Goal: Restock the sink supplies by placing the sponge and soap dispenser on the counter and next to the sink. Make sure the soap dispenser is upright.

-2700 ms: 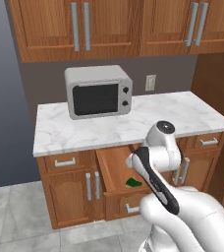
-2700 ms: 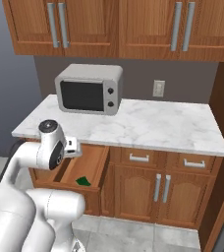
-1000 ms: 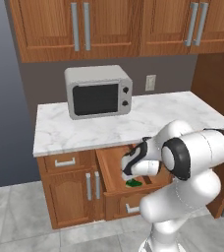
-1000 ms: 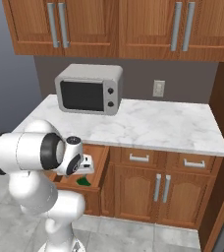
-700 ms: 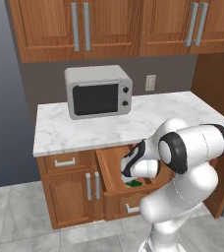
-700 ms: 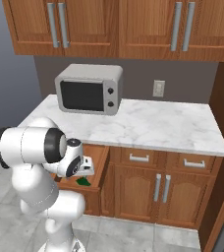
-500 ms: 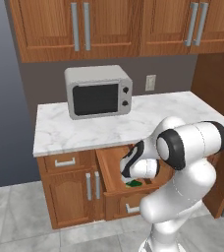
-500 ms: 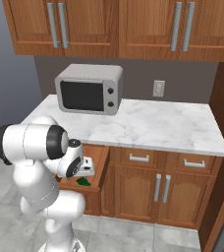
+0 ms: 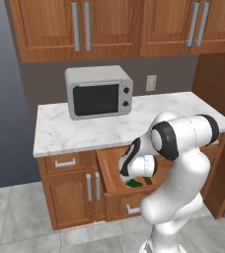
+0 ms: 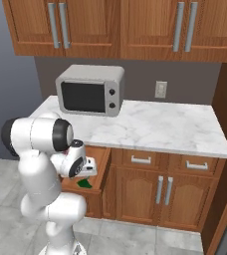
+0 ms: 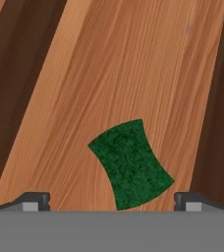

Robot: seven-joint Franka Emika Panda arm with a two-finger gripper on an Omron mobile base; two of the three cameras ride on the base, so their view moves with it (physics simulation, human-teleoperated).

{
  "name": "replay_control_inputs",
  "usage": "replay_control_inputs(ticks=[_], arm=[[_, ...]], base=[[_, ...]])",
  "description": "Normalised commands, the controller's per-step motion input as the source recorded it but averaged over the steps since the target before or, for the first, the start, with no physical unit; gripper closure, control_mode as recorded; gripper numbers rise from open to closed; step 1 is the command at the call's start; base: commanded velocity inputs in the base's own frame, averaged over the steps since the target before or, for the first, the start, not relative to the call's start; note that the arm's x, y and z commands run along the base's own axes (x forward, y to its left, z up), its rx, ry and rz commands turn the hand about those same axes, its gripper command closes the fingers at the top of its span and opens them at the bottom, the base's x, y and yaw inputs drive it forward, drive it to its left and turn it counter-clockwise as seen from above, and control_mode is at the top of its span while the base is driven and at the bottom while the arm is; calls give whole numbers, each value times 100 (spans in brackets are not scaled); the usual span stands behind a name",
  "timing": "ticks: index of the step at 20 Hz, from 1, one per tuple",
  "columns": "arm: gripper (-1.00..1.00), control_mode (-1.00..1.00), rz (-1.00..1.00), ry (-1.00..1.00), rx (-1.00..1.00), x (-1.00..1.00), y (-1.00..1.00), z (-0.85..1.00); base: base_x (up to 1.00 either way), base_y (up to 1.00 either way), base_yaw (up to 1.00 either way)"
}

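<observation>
The sponge (image 11: 131, 164) lies green side up on the wooden floor of an open drawer (image 9: 109, 173), and appears as a small green patch (image 9: 132, 184) (image 10: 84, 184) in the base views. My gripper (image 11: 113, 202) hangs just above it, pointing down into the drawer, open, with one fingertip (image 11: 35, 201) on each side of the sponge and nothing held. The hand (image 9: 134, 165) (image 10: 85, 165) sits over the drawer below the white marble counter (image 9: 109, 129) (image 10: 160, 127). The soap dispenser and the sink are out of view.
A grey microwave (image 9: 98, 92) (image 10: 89, 89) stands on the counter's left part. Wooden wall cabinets (image 9: 109, 24) hang above. Shut drawers and cabinet doors (image 10: 160, 191) flank the open drawer. My arm's elbow (image 9: 183, 136) bulks over the drawer front.
The arm's elbow has risen and swung a little to the left. The hand has stayed over the sponge in the drawer, jaws wide.
</observation>
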Motion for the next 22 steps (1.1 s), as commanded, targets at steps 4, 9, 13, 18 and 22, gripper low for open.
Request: replay_control_inputs(ticks=[4, 9, 13, 18, 22], arm=[[-100, -100, 0, 0, -4, 13, 0, -27], [-100, -100, 0, 0, -3, 5, 0, -23], [-100, -100, 0, 0, -4, 0, 1, -2], [-100, -100, 0, 0, -6, 1, 13, 0], [-100, -100, 0, 2, -4, 3, 4, 2]], base=[[0, 0, 0], [0, 0, 0], [0, 0, 0], [0, 0, 0], [0, 0, 0]])
